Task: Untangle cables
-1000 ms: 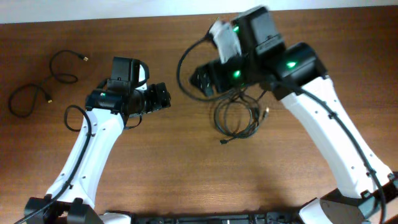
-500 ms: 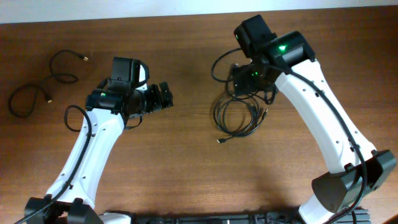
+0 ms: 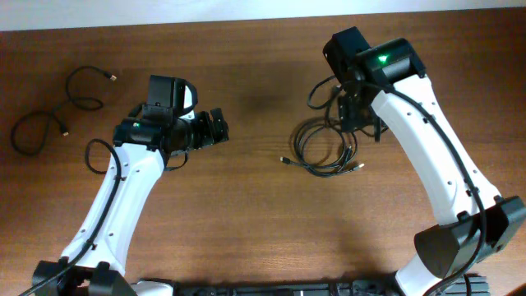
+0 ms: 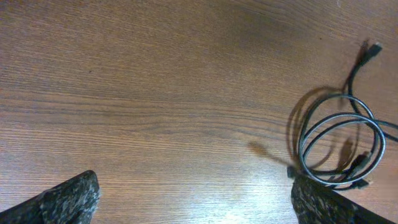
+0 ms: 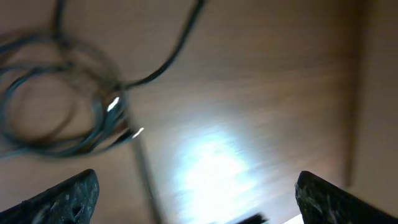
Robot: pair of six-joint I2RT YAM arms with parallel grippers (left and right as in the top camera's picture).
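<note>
A bundle (image 3: 329, 153) of thin black cables lies on the table (image 3: 246, 214), in its right half. It is several loops laid over one another, with a plug (image 3: 283, 160) poking out toward the centre and a second plug (image 3: 359, 167) on the side nearer the right arm (image 3: 427, 156). That arm reaches over the bundle's far edge, and in the overhead view its wrist hides the top of the loops.

The right gripper (image 5: 199, 199) is spread wide. Its fingers (image 5: 68, 196) sit at the two lower corners of its own view with nothing between them. That view is blurred. The bundle shows at its upper left, off to one side of the gap, and seems to touch neither finger, though the blur makes this hard to judge.

The left gripper (image 3: 215, 127) hangs over bare wood left of centre, well apart from the bundle and pointed toward it. It too stands wide open and holds nothing. In the left wrist view its fingers (image 4: 68, 199) fill the lower corners. The bundle lies flat at the right edge of that view, its rings in a rough circle with one plugged end trailing upward.

One more cable lies at the far left of the table, beyond the left arm (image 3: 115, 205) and well away from both grippers. It is a cord (image 3: 70, 86) curled in an open hook with a plug at its end. The loop (image 3: 15, 136) nearer the table's left edge is part of the same cord
</note>
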